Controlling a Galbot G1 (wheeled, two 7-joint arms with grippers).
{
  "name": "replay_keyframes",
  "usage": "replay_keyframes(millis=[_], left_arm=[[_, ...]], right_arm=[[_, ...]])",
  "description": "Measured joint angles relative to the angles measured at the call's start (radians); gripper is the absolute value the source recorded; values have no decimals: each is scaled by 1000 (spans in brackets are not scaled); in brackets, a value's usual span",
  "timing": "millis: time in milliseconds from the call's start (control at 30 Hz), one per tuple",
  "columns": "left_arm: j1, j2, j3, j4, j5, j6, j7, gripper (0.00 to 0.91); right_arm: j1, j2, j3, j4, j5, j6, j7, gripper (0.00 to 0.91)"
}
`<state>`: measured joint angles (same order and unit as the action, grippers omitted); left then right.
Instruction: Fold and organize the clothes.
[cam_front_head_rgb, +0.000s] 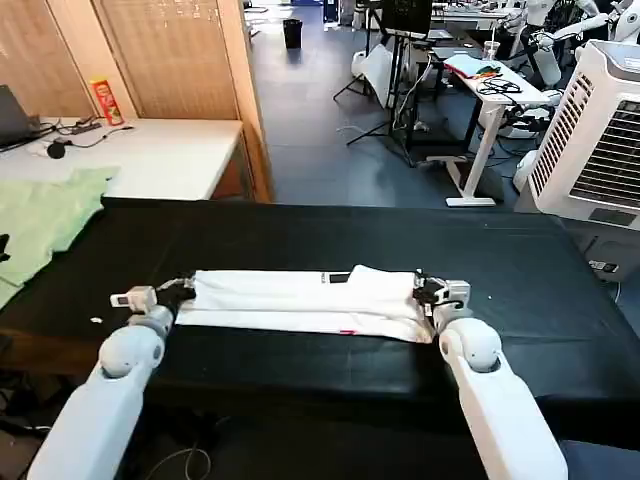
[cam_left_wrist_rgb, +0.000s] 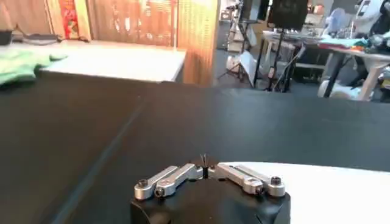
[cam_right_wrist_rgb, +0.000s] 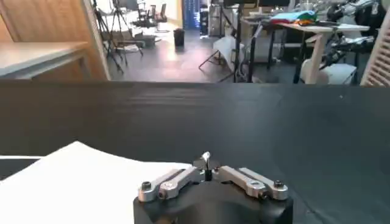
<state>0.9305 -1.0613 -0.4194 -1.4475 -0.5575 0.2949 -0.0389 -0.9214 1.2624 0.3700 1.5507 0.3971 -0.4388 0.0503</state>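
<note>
The white T-shirt (cam_front_head_rgb: 300, 300) lies folded into a long strip across the black table (cam_front_head_rgb: 320, 235), its neck label facing up near the middle. My left gripper (cam_front_head_rgb: 187, 289) sits low at the strip's left end, fingers shut. In the left wrist view the shirt's edge (cam_left_wrist_rgb: 304, 182) lies right beside the closed left gripper (cam_left_wrist_rgb: 204, 162), with no cloth seen between the tips. My right gripper (cam_front_head_rgb: 424, 290) rests at the strip's right end, shut. In the right wrist view a small white bit of cloth shows at the right gripper's (cam_right_wrist_rgb: 206, 159) tips, and the shirt (cam_right_wrist_rgb: 73, 176) spreads beside it.
A pale green garment (cam_front_head_rgb: 45, 215) hangs over the table's far left corner. Behind it stands a white desk (cam_front_head_rgb: 160, 150) with a red can and cables. A white fan unit (cam_front_head_rgb: 600, 130) stands at the right. The black surface is bare beyond and in front of the shirt.
</note>
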Motion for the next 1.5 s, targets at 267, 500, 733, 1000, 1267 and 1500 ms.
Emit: replay_keyframes(millis=[267, 500, 733, 1000, 1267, 1500], left_arm=[[-28, 10, -11, 20, -40, -99, 2, 878], [-25, 30, -42, 5, -153, -74, -26, 878], [122, 28, -74, -141, -222, -20, -29, 878], [196, 12, -77, -187, -212, -13, -29, 634], [205, 5, -78, -173, -216, -12, -35, 166], [210, 2, -76, -167, -218, 2, -31, 0]], right_arm=[[-70, -45, 27, 88, 9, 7, -44, 878], [-163, -79, 65, 198, 37, -2, -38, 878], [-215, -88, 84, 283, 54, -12, -35, 878], [-231, -86, 91, 325, 55, -15, -32, 878], [-234, -84, 93, 338, 55, -15, -34, 878], [-239, -85, 102, 357, 55, -15, -39, 878]])
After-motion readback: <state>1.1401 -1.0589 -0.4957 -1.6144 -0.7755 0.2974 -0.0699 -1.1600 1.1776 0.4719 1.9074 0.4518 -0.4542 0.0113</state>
